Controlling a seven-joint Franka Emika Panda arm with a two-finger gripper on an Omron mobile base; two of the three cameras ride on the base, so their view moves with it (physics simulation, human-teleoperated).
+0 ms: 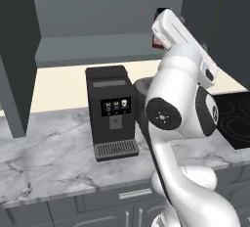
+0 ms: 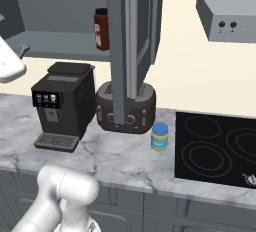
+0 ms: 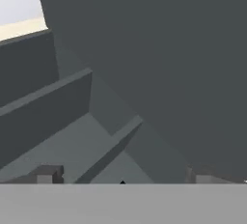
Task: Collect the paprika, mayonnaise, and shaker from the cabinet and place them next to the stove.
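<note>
Grey cabinet (image 2: 60,6) stands open above the marble bench (image 2: 115,158), with the arm reaching up toward its shelf.
From the left of the right base view: a black coffee machine (image 2: 62,103) sits on the bench; above it the paprika (image 2: 102,29) stands upright on the cabinet shelf, just left of the open door (image 2: 131,51). A dark toaster (image 2: 125,108) sits below that door. The mayonnaise (image 2: 160,136) stands on the bench between toaster and stove (image 2: 217,148), close to the stove's left edge. At the stove's lower right corner lies a small light-coloured item, too small to identify. In the hand view the tool (image 3: 123,175) faces the grey cabinet interior, fingers spread wide, grasping nothing.
</note>
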